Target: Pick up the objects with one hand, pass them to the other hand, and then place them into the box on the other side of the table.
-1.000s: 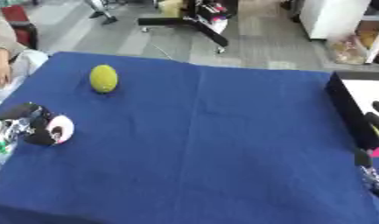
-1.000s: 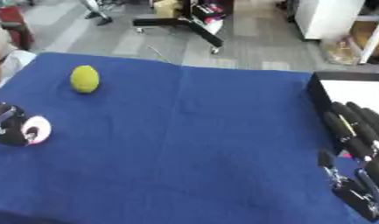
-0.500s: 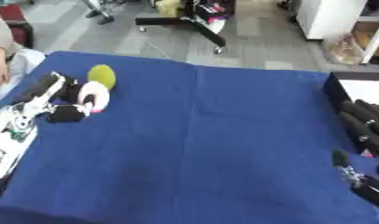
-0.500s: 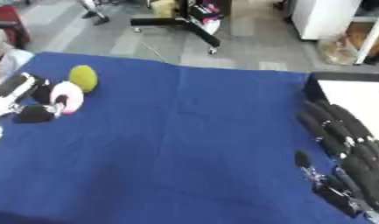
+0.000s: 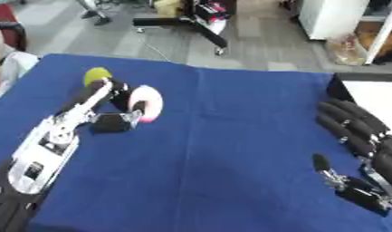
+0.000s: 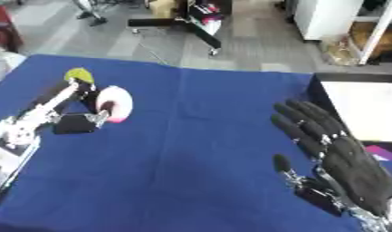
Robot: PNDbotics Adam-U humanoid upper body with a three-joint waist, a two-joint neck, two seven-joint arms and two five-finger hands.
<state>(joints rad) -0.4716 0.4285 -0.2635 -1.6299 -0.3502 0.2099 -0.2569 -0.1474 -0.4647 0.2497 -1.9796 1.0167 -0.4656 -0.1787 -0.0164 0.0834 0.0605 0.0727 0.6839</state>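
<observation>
Left hand [image 5: 112,106] partly hides yellow ball [image 5: 96,74] (pink-white object [image 5: 145,103] held).

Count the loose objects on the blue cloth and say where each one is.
2. A pink-and-white object is in the left hand; a yellow-green ball lies just beyond that hand, partly hidden by it. Others may be hidden.

Even, bright indoor light falling across both views, soft blur smearing everything, the left hand [image 5: 112,106] and right hand [image 6: 341,161] showing smudged edges, a faint shadow lying under the left hand on the blue table [image 5: 222,154], no glare showing.
</observation>
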